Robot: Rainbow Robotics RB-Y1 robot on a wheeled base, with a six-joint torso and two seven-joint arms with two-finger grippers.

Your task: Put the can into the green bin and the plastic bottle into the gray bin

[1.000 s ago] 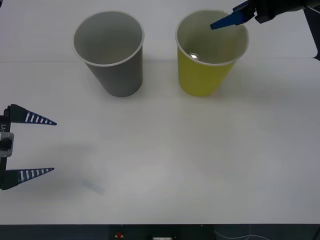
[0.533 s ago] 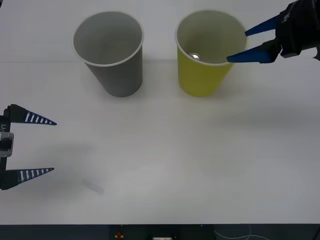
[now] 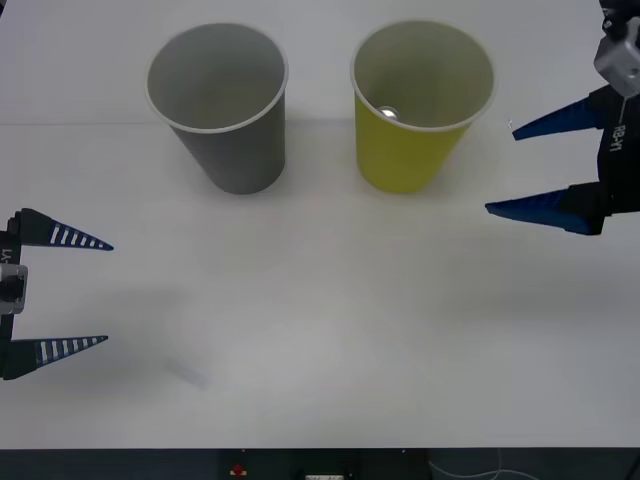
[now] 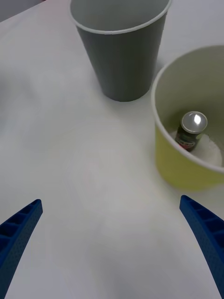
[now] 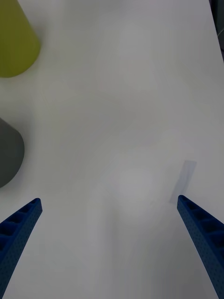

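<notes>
Since the can already sits where it belongs, you have 1 item left to sort.
Can (image 4: 191, 131): upright on the floor of the green bin (image 3: 412, 150), at 1 o'clock on the table (image 3: 330, 300).
Gray bin (image 3: 235, 150): at 11 o'clock, holding nothing I can see.
Right gripper (image 3: 545, 165): at 3 o'clock, fingers spread wide, carrying nothing.
Left gripper (image 3: 75, 292): parked at 8 o'clock, fingers apart, carrying nothing.
Bottle: I cannot find it on the table.
Your move: find the bottle first, keep fingers wide, approach level, close gently so thin plastic won't buckle.
</notes>
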